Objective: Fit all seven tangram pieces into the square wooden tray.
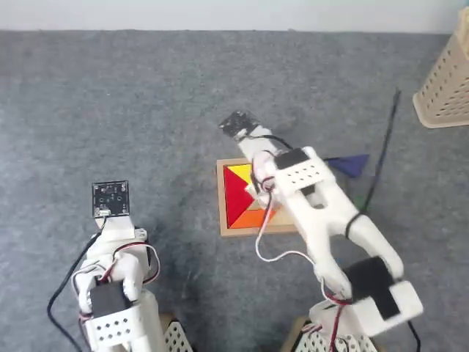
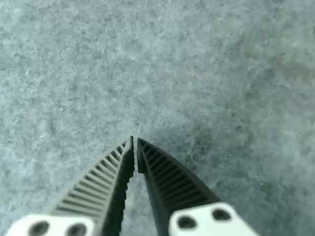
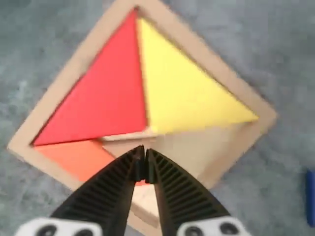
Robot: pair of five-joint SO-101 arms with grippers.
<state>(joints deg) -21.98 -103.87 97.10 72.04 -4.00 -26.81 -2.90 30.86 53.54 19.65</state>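
The right fingers are hovering pinched shut, seemingly empty, where the red piece, yellow piece and orange piece meet inside the tray. Filling seems partway done; next they are needing to open around the blue piece lying beyond it.

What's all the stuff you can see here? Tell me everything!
carpet: one, grey, covers the table.
wooden tray: one, light wood, square, on the carpet under the right arm.
red triangle: one, red, in the tray, edge to edge with the yellow one.
yellow triangle: one, yellow, in the tray.
orange piece: one, orange, in the tray beside the red triangle.
blue piece: one, blue-purple, on the carpet outside the tray.
basket: one, cream with holes, far corner.
left end effector: one, black fingers shut, over bare carpet.
right end effector: one, black fingers shut, over the tray.
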